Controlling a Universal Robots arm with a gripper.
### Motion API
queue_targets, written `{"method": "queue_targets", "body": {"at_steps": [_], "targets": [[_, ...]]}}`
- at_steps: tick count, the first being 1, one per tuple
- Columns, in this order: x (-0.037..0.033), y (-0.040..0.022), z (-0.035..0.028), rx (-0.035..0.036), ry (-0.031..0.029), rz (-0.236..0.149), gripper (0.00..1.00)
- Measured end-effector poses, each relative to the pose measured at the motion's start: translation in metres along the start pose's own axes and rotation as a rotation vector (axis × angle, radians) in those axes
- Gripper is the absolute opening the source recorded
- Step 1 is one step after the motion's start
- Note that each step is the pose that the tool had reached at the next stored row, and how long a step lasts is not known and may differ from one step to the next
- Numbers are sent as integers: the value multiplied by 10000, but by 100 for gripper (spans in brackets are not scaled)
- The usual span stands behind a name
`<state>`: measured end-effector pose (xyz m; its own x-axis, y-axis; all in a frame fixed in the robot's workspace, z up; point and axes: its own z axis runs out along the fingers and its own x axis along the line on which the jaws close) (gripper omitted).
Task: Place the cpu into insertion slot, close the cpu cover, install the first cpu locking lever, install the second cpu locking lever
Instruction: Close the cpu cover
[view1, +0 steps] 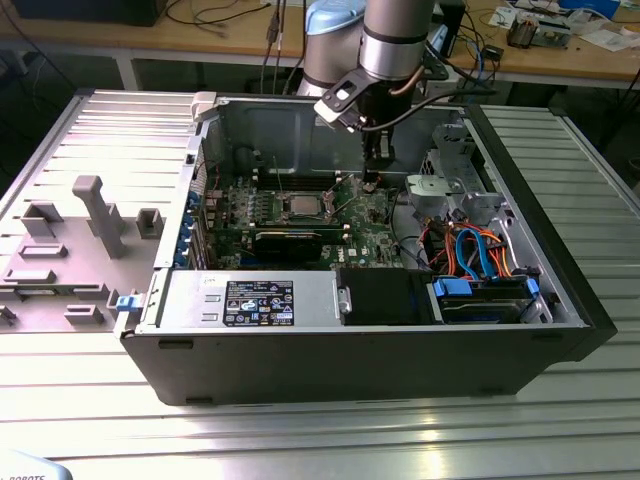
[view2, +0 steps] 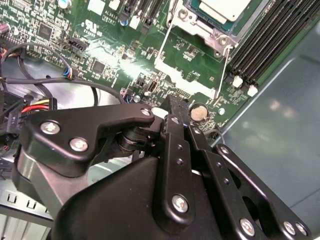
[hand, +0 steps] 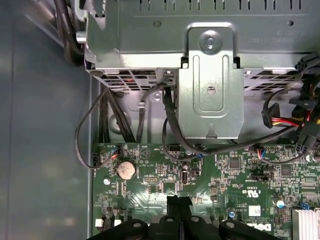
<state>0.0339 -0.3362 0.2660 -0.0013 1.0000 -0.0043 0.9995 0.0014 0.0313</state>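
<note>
Reaching down into an open computer case (view1: 350, 365) on a ribbed metal table (view1: 300, 440), the robot arm holds its black gripper (view1: 372, 182) low over the green board (view1: 372, 232). In both wrist views the fingers (hand: 172, 207) look pressed together, with nothing seen between them. The gripper (view2: 181, 106) hangs just above the board, close beside a round silver coin battery (view2: 199, 112). In the first wrist view the same battery (hand: 126, 170) sits near the board's edge, with the gripper (hand: 179, 204) a little way from it and a grey metal drive bracket (hand: 210, 85) with black cables beyond. The cpu (view2: 224, 7) lies in the insertion slot (view2: 216, 33), its silver-grey top bare and facing up. The cpu cover (view2: 186, 76) appears swung open away from the chip, reaching from the slot's edge toward the gripper, and green board shows through its window. Whether it lies flat or stands tilted cannot be told. Long black memory slots (view2: 265, 45) run just beside the slot. In the exterior view the cpu (view1: 300, 207) sits near the middle of the board, apart from the gripper to its right. A long black card (view1: 290, 240) lies just in front of it, and orange and blue cables (view1: 480, 250) bunch toward the exterior view's right.
</note>
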Motion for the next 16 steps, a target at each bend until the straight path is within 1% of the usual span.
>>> {"method": "queue_targets", "body": {"at_steps": [4,5,7,9,11,13,16], "targets": [[0,33,12,0,0,-1,11],[1,40,28,2,-1,0,11],[1,44,74,28,0,0,11],[1,44,103,38,0,1,11],[1,43,156,51,-1,-1,11],[2,42,191,55,0,0,11],[2,42,199,73,-4,-1,11]]}}
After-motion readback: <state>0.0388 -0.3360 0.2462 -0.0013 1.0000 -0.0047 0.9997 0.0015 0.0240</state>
